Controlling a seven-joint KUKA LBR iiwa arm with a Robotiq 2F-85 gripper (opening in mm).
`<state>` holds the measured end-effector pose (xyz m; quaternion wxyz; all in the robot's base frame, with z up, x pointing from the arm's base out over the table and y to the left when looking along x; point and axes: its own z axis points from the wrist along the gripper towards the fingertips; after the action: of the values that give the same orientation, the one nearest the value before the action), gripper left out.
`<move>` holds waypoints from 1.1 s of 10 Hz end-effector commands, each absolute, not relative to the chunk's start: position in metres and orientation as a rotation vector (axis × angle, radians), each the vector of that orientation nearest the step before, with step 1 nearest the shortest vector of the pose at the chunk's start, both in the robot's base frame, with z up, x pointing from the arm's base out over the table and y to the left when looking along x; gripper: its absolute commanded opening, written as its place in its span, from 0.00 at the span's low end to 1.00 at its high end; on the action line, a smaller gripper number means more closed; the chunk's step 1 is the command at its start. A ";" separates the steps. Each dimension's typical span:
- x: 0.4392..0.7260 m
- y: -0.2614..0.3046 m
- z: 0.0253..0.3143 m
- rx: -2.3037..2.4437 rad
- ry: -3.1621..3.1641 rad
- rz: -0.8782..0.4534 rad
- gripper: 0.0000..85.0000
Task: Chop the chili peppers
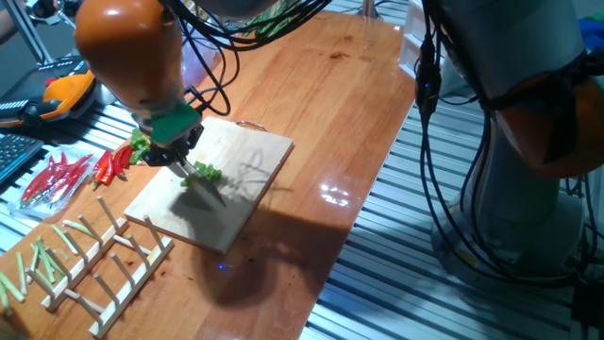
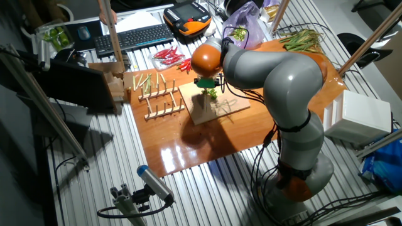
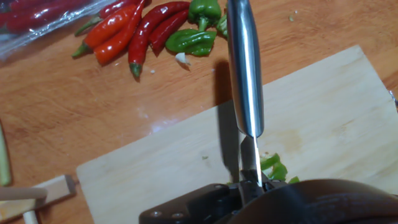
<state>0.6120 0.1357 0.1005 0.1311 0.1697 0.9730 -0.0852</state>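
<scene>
My gripper [image 1: 177, 149] is shut on a knife [image 3: 245, 74] with a steel blade that points down onto the wooden cutting board [image 1: 255, 151]. A few glossy bright-green chili pepper bits [image 3: 274, 167] lie on the board right beside the blade; they also show in one fixed view [image 1: 208, 173]. More whole green chilies [image 3: 194, 40] lie off the board on the table, on the knife's handle side. In the other fixed view the gripper [image 2: 207, 83] stands over the board [image 2: 226, 110].
Slender red chilies [image 3: 127, 31] lie beside the board, some in a clear bag [image 1: 52, 179]. A wooden rack [image 1: 109, 260] with pale-green stalk sticks [image 1: 38, 255] stands at the front. A keyboard [image 2: 129, 37] and teach pendant [image 2: 187, 17] are behind.
</scene>
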 end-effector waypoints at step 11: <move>0.625 0.172 0.150 0.611 2.904 -0.007 0.00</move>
<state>0.6246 0.1733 0.1503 0.0859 0.2065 0.9747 -0.0024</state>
